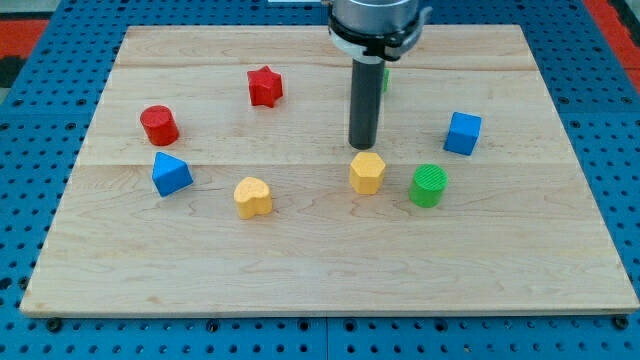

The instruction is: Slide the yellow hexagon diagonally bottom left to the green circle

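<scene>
The yellow hexagon (367, 172) lies on the wooden board right of centre. The green circle (428, 186) stands just to its right and a little lower, a small gap apart. My tip (362, 146) is at the end of the dark rod, just above the hexagon's top edge, close to it or touching; I cannot tell which.
A yellow heart (253, 197) lies left of the hexagon. A blue triangle (171, 175), a red cylinder (159, 125) and a red star (265, 87) are on the left half. A blue cube (462, 133) is at the right. A green block (385, 78) is mostly hidden behind the rod.
</scene>
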Available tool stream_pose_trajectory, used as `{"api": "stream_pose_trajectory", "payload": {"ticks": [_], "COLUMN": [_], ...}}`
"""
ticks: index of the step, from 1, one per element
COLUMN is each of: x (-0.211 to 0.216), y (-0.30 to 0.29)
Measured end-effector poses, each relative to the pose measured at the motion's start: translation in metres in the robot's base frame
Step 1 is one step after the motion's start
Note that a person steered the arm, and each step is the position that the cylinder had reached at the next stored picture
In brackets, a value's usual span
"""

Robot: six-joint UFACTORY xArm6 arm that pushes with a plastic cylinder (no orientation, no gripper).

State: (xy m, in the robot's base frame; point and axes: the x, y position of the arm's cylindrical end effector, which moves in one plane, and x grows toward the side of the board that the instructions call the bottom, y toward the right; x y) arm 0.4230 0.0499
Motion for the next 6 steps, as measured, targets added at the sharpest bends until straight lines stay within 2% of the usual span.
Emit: {"api": "stream_pose_trajectory", "payload": {"ticks": [1,2,3,4,5,6], "x": [0.028,0.032,-0.01,0.028,0.068,0.067], "y": [-0.034,-0.038,-0.009,0.012,0.0,0.0]}}
